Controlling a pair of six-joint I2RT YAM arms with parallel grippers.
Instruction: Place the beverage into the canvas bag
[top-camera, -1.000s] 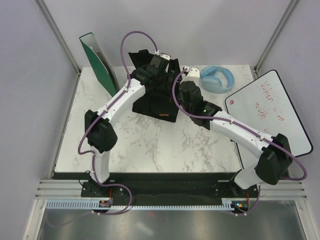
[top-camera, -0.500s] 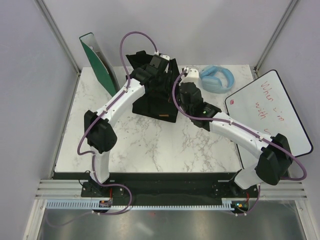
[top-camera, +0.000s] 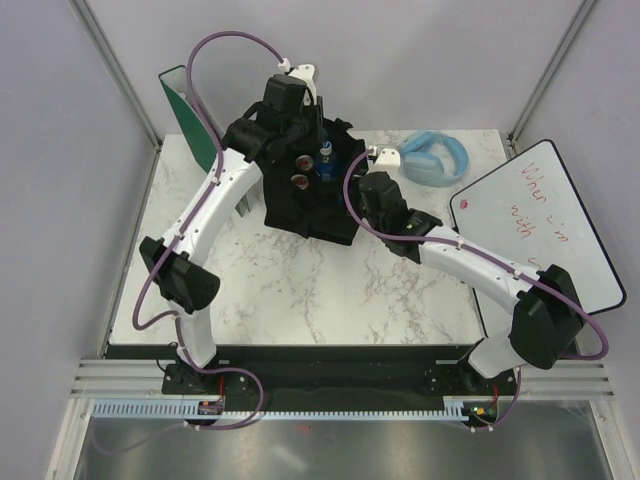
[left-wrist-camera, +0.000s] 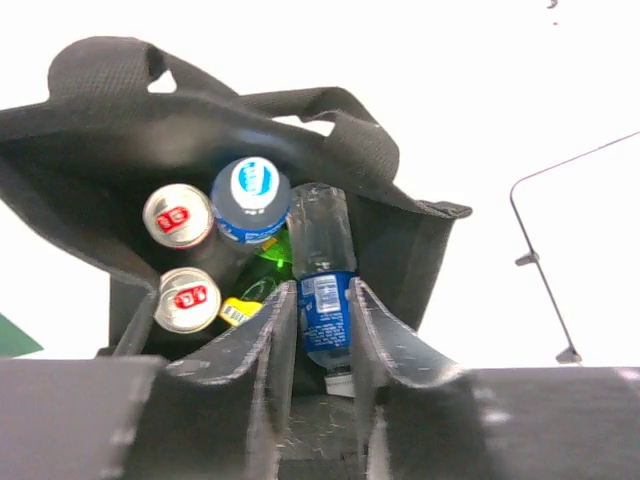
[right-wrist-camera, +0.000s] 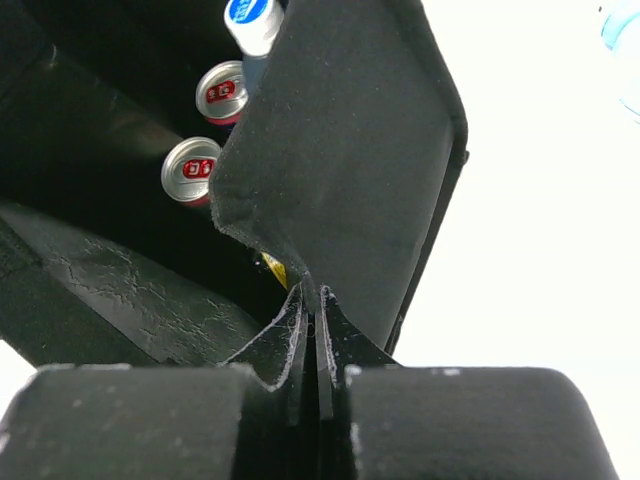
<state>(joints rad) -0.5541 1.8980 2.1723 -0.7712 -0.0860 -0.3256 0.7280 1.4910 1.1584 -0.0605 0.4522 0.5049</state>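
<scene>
Beverage (left-wrist-camera: 325, 290), a clear blue-label bottle, leans inside the canvas bag (left-wrist-camera: 60, 130) at its far right, next to two cans (left-wrist-camera: 178, 215) and a blue-capped bottle (left-wrist-camera: 250, 190). Left gripper (left-wrist-camera: 322, 288) has risen off the bag mouth in the last second, jaws slightly open either side of the bottle; can't tell if clamped or released. Right gripper (right-wrist-camera: 312, 295) pinches the bag's right wall, closed on the fabric. Placement looks nearly done.

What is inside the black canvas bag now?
Inside the canvas bag: two silver cans, a blue-capped bottle, a clear bottle with a blue label, and something green and yellow below them. The bag's floor is covered.
</scene>
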